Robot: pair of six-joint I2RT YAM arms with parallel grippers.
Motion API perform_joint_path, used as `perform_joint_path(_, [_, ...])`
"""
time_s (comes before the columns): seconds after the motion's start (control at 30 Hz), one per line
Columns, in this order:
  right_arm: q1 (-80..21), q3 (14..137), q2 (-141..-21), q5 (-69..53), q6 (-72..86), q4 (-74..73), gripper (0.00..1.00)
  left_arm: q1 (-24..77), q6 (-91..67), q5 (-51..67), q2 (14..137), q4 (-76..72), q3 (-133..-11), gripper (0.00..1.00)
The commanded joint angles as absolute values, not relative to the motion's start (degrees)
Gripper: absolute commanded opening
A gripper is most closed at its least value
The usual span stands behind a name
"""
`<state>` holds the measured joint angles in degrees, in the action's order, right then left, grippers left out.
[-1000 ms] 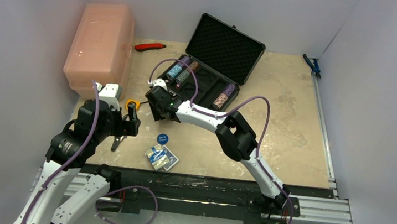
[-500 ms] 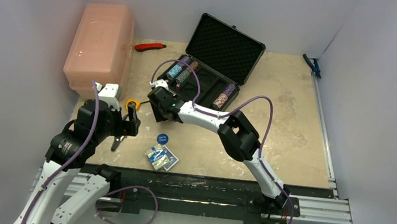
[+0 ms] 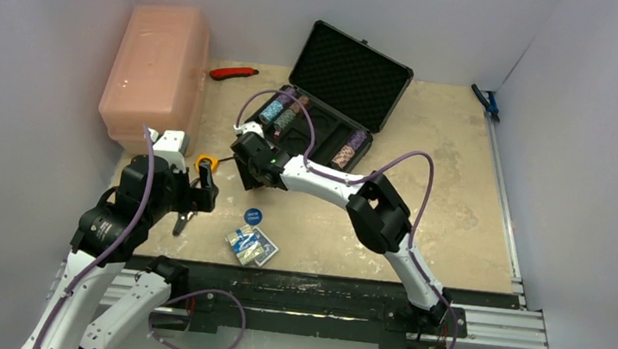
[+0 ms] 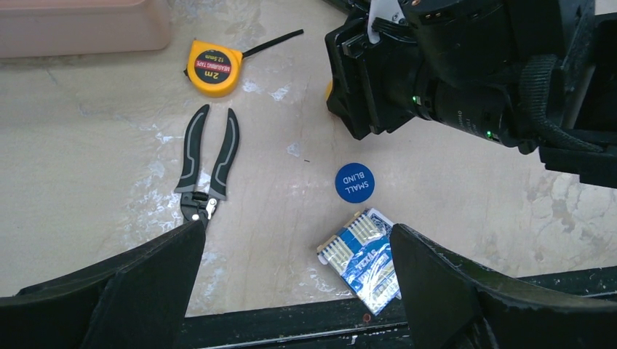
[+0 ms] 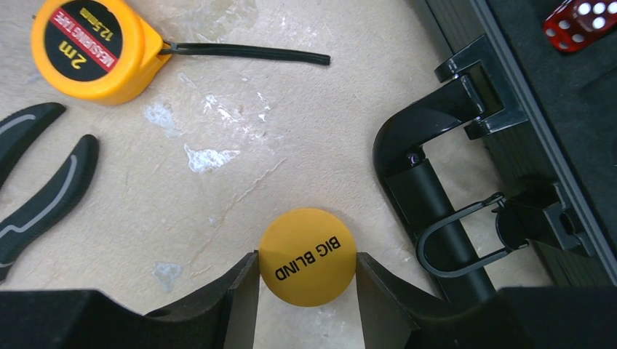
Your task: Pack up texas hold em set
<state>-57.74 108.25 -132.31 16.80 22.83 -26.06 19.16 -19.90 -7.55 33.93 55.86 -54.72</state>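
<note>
The black case (image 3: 346,79) lies open at the back, with chip stacks (image 3: 282,111) in its foam base. In the right wrist view its handle (image 5: 429,196) and a red die (image 5: 571,25) show. My right gripper (image 5: 308,280) is shut on a yellow "BIG BLIND" disc (image 5: 308,256), low over the table beside the handle; a sliver of it also shows in the left wrist view. The blue "SMALL BLIND" disc (image 4: 354,182) and the blue-white card deck (image 4: 364,258) lie near the front edge. My left gripper (image 4: 295,240) is open and empty, above the table left of the deck.
A yellow tape measure (image 4: 213,67) and black pliers (image 4: 207,163) lie left of the right gripper. A pink translucent box (image 3: 156,72) stands at the back left, a red cutter (image 3: 234,72) beside it. A blue tool (image 3: 486,102) lies at the far right edge.
The right arm's elbow has shifted a little to the right; its gripper stays by the case's front with the yellow disc. The left arm has not moved.
</note>
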Motion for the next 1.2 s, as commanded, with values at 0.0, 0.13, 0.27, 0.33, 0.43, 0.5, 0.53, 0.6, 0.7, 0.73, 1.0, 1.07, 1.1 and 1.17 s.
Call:
perform_joint_path(0.0, [-58.0, 107.9, -127.3, 16.3, 22.3, -26.0, 0.35, 18.9, -19.2, -8.3, 33.6, 55.0, -54.6, 0.99])
perform_joint_path(0.13, [-58.0, 107.9, -126.1, 16.4, 22.5, -26.0, 0.35, 18.9, -19.2, -8.3, 33.6, 55.0, -54.6, 0.99])
perform_joint_path(0.27, [-58.0, 107.2, -125.3, 17.0, 22.7, -25.5, 0.34, 18.9, -19.2, -8.4, 33.5, 55.0, -54.6, 0.99])
perform_joint_path(0.33, [-58.0, 107.2, -124.9, 17.3, 22.8, -25.4, 0.33, 18.9, -19.2, -8.3, 33.5, 55.1, -54.6, 0.99])
perform_joint_path(0.43, [-58.0, 107.1, -124.1, 17.6, 23.0, -25.2, 0.33, 18.9, -19.2, -8.3, 33.3, 55.1, -54.6, 0.99])
perform_joint_path(0.5, [-58.0, 107.2, -123.5, 17.7, 23.1, -25.2, 0.33, 18.9, -19.2, -8.3, 33.2, 55.0, -54.6, 0.99])
perform_joint_path(0.53, [-58.0, 107.3, -123.3, 17.6, 23.1, -25.3, 0.33, 18.9, -19.2, -8.3, 33.2, 55.0, -54.6, 0.99])
perform_joint_path(0.6, [-58.0, 107.7, -122.8, 17.6, 23.0, -25.5, 0.33, 18.9, -19.2, -8.3, 33.2, 55.1, -54.7, 0.99])
perform_joint_path(0.7, [-58.0, 108.1, -122.1, 17.9, 22.5, -25.5, 0.33, 18.9, -19.2, -8.3, 33.1, 55.1, -54.6, 0.99])
perform_joint_path(0.73, [-58.0, 108.2, -121.9, 18.3, 22.2, -25.6, 0.33, 18.9, -19.2, -8.3, 33.1, 55.1, -54.6, 0.99])
perform_joint_path(1.0, [-56.6, 109.9, -121.1, 20.4, 21.0, -26.5, 0.33, 18.9, -19.2, -8.3, 33.0, 55.1, -54.6, 0.99])
perform_joint_path(1.07, [-56.0, 110.3, -120.9, 20.5, 20.5, -26.9, 0.34, 18.9, -19.2, -8.3, 33.0, 55.1, -54.6, 0.99])
perform_joint_path(1.1, [-55.6, 110.5, -121.0, 20.6, 20.3, -27.2, 0.34, 18.9, -19.2, -8.3, 33.0, 55.0, -54.5, 0.99])
perform_joint_path(1.17, [-55.0, 110.7, -121.0, 20.9, 19.9, -27.6, 0.34, 18.9, -19.2, -8.3, 33.1, 55.0, -54.6, 0.99])
